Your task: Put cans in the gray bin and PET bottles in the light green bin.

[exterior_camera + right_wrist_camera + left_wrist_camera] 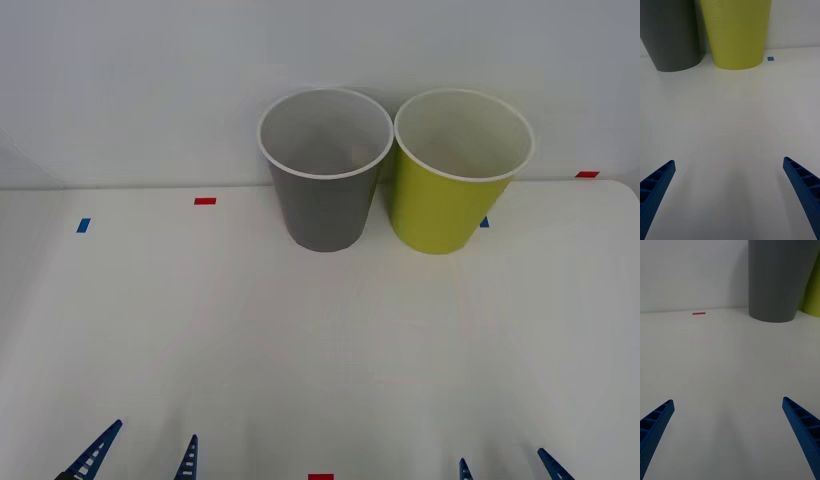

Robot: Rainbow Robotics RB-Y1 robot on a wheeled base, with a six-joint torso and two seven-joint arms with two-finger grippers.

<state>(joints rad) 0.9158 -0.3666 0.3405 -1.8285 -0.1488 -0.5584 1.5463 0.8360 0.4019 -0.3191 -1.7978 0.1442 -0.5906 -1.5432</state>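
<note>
one gray bin, one light green bin, two end effectors

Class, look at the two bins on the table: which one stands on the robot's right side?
The light green bin. It stands to the right of the gray bin, same tapered shape, set apart by its lime colour.

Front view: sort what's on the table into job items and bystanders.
Job items: gray bin; light green bin; left gripper and right gripper, both open at the near edge.

Bystanders: red tape marks; blue tape marks; table.
</note>
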